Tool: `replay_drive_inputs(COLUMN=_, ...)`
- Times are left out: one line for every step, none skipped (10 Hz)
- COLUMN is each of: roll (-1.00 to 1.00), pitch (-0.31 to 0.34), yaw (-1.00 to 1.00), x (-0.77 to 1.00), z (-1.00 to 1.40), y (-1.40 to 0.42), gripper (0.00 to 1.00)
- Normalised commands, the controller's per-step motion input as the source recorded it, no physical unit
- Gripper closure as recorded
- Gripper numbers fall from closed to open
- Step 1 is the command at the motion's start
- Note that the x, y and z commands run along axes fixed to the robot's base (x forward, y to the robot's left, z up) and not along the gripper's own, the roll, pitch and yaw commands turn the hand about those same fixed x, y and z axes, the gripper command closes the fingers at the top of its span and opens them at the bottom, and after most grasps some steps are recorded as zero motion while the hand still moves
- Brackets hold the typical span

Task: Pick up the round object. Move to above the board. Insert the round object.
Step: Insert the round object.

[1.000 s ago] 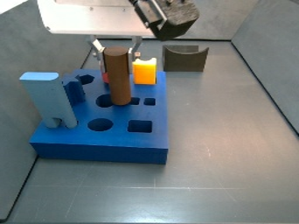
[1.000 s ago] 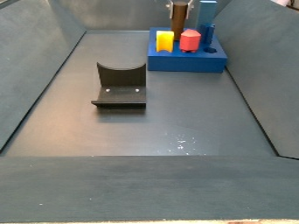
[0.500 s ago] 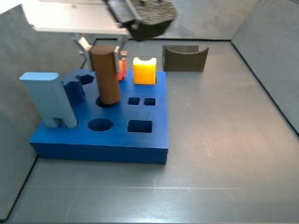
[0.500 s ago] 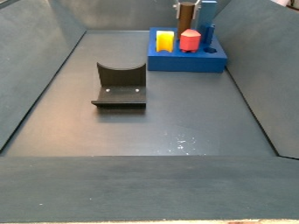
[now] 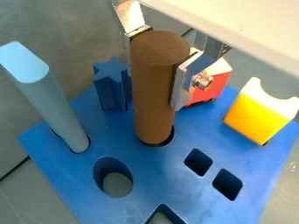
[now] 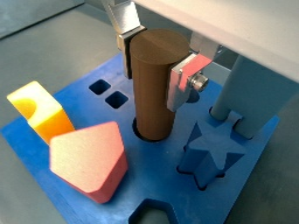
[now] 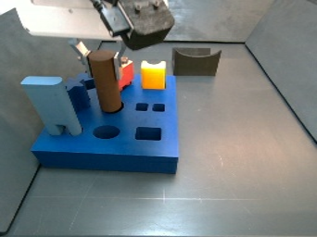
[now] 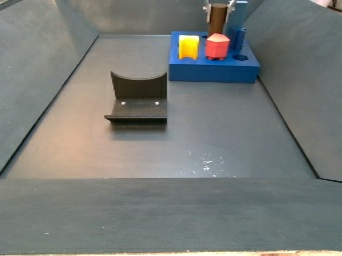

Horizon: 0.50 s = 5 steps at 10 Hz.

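Observation:
The round object, a tall brown cylinder peg (image 5: 152,92), is held with its lower end just above a round hole of the blue board (image 5: 128,188). My gripper (image 5: 160,61) is shut on the peg near its top, one silver finger on each side. Both wrist views show this, with the peg (image 6: 155,87) and the gripper (image 6: 152,63) above the board (image 6: 135,188). In a side view the peg (image 7: 107,83) is over the middle of the board under the gripper (image 7: 102,48). In another side view the peg (image 8: 214,18) rises at the back of the board (image 8: 214,71).
On the board stand a pale blue upright block (image 7: 51,104), a dark blue star peg (image 5: 111,83), an orange-yellow block (image 7: 152,74) and a red block (image 6: 87,157). Round and square holes (image 7: 148,134) are open. The dark fixture (image 7: 196,61) stands on the floor beyond the board.
The gripper has moved left in the side view, carrying the peg's top with it. The peg's lower end has moved left too, to the round hole.

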Motion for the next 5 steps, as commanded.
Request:
replay_drive_inputs(roll=0.0, pitch=-0.12, yaw=0.0, x=0.0, z=-0.39, y=0.0, gripper=1.0)
replay_drive_inputs(roll=0.0, pitch=-0.103, yaw=0.0, x=0.0, z=-0.37, y=0.0, gripper=1.0)
replay_drive_inputs(roll=0.02, pitch=-0.054, yaw=-0.01, x=0.09, z=-0.36, y=0.0, gripper=1.0)
replay_drive_inputs(roll=0.03, pitch=0.0, yaw=-0.01, x=0.19, z=-0.32, y=0.02, gripper=1.0)
replay_drive_inputs(roll=0.08, pitch=0.0, yaw=0.0, x=0.22, z=-0.3, y=0.04, gripper=1.0)
